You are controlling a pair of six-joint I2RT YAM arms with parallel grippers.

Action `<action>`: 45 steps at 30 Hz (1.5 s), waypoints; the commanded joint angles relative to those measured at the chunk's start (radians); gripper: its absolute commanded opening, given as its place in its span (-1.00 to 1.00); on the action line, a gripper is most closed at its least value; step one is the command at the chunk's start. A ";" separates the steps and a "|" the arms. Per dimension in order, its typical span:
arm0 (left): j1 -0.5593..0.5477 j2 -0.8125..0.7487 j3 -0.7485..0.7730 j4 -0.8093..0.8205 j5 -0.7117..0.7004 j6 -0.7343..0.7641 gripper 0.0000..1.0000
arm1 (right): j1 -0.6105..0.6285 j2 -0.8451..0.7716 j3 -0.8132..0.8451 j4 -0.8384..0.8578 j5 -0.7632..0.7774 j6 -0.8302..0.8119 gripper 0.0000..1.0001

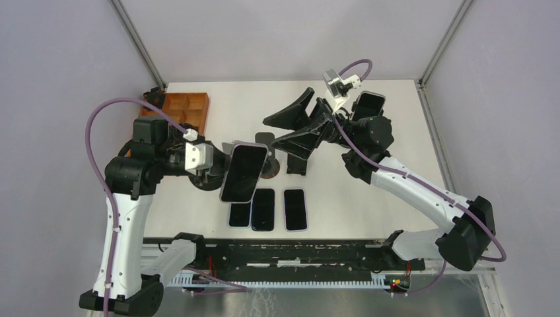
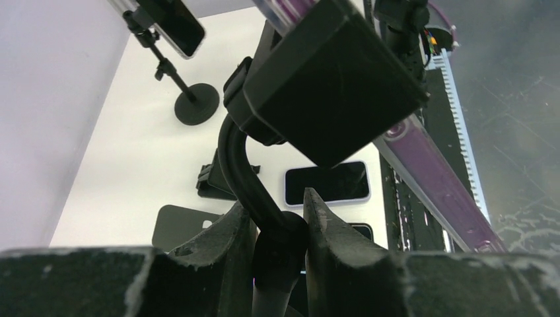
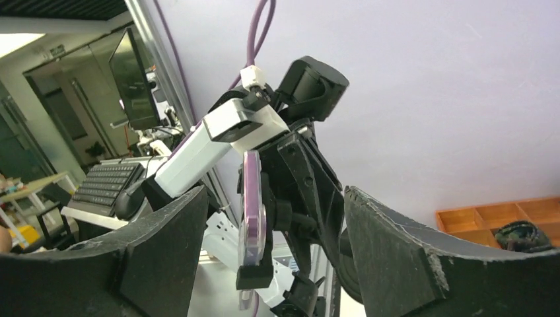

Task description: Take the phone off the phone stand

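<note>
The phone [image 1: 243,172], in a purple case with a dark screen, sits clamped in the black phone stand [image 1: 267,169] left of the table's middle. My left gripper [image 1: 210,174] is shut on the stand's curved stem [image 2: 280,244], below the clamp's back [image 2: 330,79]; the phone's purple edge [image 2: 429,178] runs past on the right. My right gripper [image 1: 271,132] is open and empty, just right of the phone and pointing at it. In the right wrist view the phone [image 3: 252,211] stands edge-on between the spread fingers [image 3: 165,238], untouched.
Three phones [image 1: 263,209] lie flat near the front edge. A second stand with a phone [image 1: 366,105] is at the back right, also in the left wrist view [image 2: 173,23]. A wooden tray [image 1: 185,112] sits back left. A black holder [image 1: 296,164] lies mid-table.
</note>
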 commanded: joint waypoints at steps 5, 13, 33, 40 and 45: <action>-0.023 -0.015 0.072 -0.149 0.056 0.215 -0.95 | 0.036 0.009 0.071 -0.016 -0.106 -0.077 0.63; -0.028 -0.023 0.066 -0.181 0.032 0.238 -0.95 | 0.111 0.044 0.097 -0.041 -0.134 -0.105 0.52; -0.032 -0.052 0.044 -0.281 -0.028 0.373 -0.96 | 0.166 0.066 0.110 -0.211 -0.157 -0.103 -0.34; -0.043 -0.067 0.008 -0.281 -0.011 0.378 -0.96 | 0.192 -0.001 0.049 -0.261 -0.155 -0.133 -0.06; -0.051 -0.064 0.003 -0.281 -0.003 0.375 -0.96 | 0.218 -0.046 0.008 -0.330 -0.115 -0.230 -0.08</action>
